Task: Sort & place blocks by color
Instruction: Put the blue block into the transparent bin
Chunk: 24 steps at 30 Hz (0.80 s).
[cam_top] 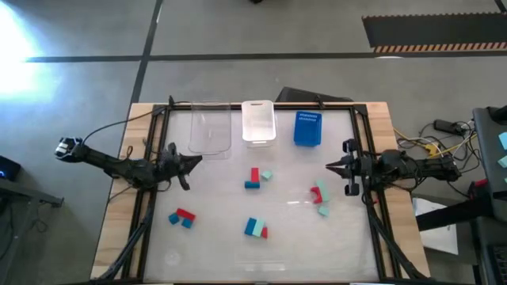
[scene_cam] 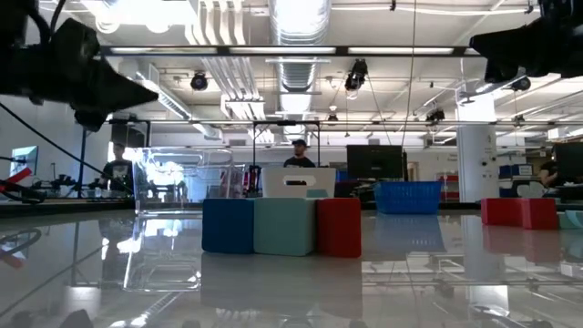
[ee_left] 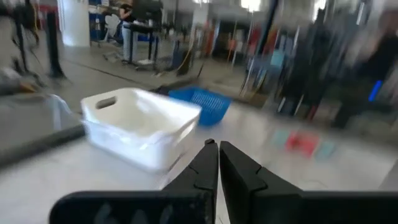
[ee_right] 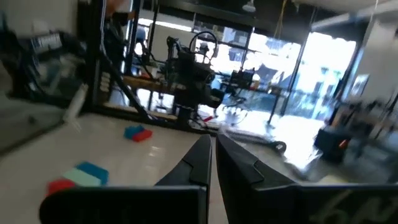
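Note:
Small red, blue and mint-teal blocks lie in several clusters on the table: one at the centre (cam_top: 255, 178), one toward the right (cam_top: 319, 195), one near left (cam_top: 182, 217), and one near centre (cam_top: 255, 229). The low view shows a blue, a teal and a red block side by side (scene_cam: 285, 226). My left gripper (cam_top: 194, 161) (ee_left: 217, 147) hovers shut at the left, pointing toward the centre. It is above the table and level with the clear bin's near end. My right gripper (cam_top: 329, 166) (ee_right: 211, 140) hovers shut at the right, pointing left, above the right cluster's far side. Neither holds anything.
Three bins stand in a row at the far edge: a clear one (cam_top: 210, 128), a white one (cam_top: 258, 121) and a blue one (cam_top: 307, 128). A dark frame borders the table on its left and right. Cables lie beyond the right edge. People stand in the room behind.

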Each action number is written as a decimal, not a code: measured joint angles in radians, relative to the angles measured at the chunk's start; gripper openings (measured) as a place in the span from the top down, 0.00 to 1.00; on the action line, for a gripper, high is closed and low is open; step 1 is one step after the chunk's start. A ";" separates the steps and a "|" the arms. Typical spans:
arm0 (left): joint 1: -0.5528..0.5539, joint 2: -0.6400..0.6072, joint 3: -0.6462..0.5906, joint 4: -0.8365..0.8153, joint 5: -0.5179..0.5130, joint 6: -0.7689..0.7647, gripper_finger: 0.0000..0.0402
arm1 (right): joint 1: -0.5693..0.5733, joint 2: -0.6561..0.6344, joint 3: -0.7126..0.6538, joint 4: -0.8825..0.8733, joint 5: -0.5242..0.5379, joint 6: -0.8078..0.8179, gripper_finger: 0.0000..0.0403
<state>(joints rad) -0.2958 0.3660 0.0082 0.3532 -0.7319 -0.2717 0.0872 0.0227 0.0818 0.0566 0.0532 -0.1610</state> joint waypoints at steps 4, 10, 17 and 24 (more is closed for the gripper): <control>0.000 0.000 0.000 0.156 0.001 -0.038 1.00 | 0.000 0.000 0.000 0.001 0.000 0.208 0.97; 0.000 0.000 0.000 0.235 -0.003 -0.040 1.00 | 0.000 0.000 0.000 0.009 0.000 0.299 0.97; 0.000 0.005 0.011 0.278 0.016 -0.097 1.00 | 0.000 0.000 0.000 0.008 0.000 0.262 0.97; 0.000 0.110 0.139 0.281 0.077 -0.049 1.00 | 0.000 0.000 0.000 0.018 0.000 0.257 0.97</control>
<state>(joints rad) -0.2958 0.4757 0.1473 0.6342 -0.6552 -0.3205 0.0872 0.0227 0.0818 0.0751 0.0536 0.0963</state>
